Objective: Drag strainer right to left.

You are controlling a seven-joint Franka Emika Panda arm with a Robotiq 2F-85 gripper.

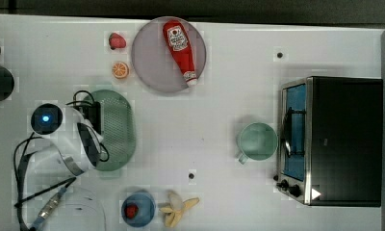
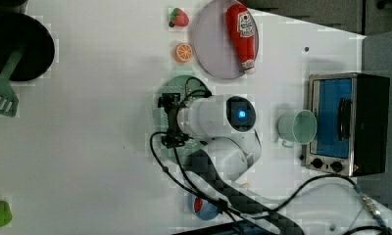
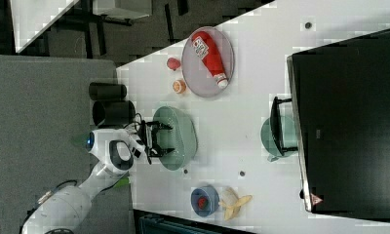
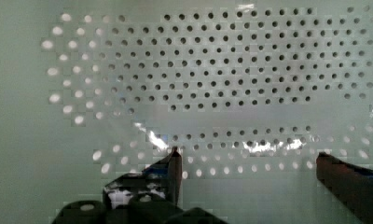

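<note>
The arm reaches over the strainer (image 1: pixel 114 129) from the top view's left, its wrist bent so the hand (image 3: pixel 160 139) points down into the basket. In the right view the black fingers (image 3: pixel 156 127) stand apart over the strainer's near half.

The strainer lies on the white table (image 1: pixel 205 110) toward the top view's left, below the grey-lilac plate (image 1: pixel 154 60) with the ketchup bottle (image 1: pixel 180 48) on it, and well apart from the green mug (image 1: pixel 256 141) by the toaster oven (image 1: pixel 332 139). In the top view the arm covers its left side; in the left view the wrist and cables hide most of it, leaving a rim edge (image 2: pixel 177 83).

In the wrist view the hand (image 4: pixel 247 161) is spread wide, one fingertip (image 4: pixel 174 161) at each side, above the dotted bottom (image 4: pixel 231 70). The fingers grip nothing; whether their tips touch the plastic cannot be told.
</note>
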